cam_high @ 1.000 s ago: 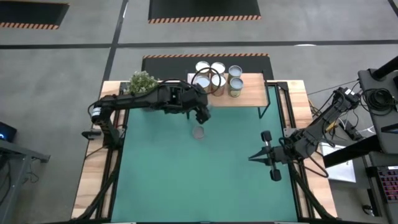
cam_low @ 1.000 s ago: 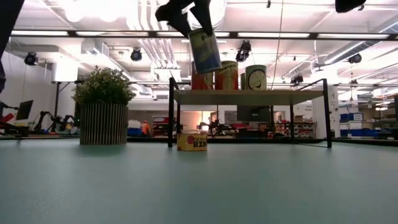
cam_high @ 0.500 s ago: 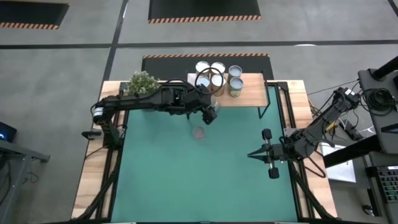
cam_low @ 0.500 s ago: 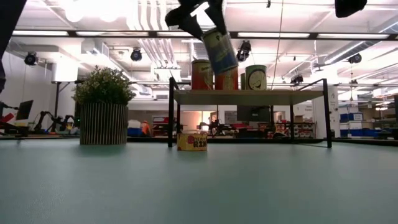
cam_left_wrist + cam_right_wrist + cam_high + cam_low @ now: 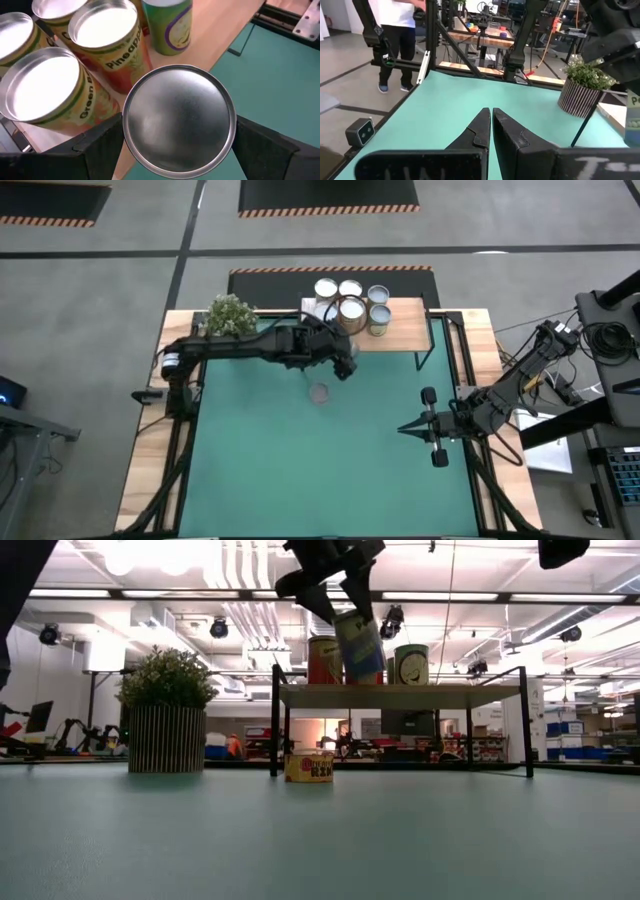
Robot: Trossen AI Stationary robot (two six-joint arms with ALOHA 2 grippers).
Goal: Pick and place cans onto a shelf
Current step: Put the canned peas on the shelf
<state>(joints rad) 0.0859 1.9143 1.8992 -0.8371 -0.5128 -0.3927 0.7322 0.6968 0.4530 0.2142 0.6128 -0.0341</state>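
**Can held at the shelf's front edge**

A green table mat (image 5: 320, 450) is seen covering the table. At its far edge the shelf (image 5: 400, 338) is set, and six upright cans (image 5: 350, 290) are stood on it. A potted plant (image 5: 166, 710) is placed to the shelf's left. The left gripper (image 5: 337, 600) is clamped wide on a tilted can (image 5: 360, 645), which is held in the air just at the shelf's front edge, beside the standing cans. A flat can (image 5: 309, 767) is left on the mat below. The right gripper (image 5: 405, 430) is kept closed and empty near the mat's right side.
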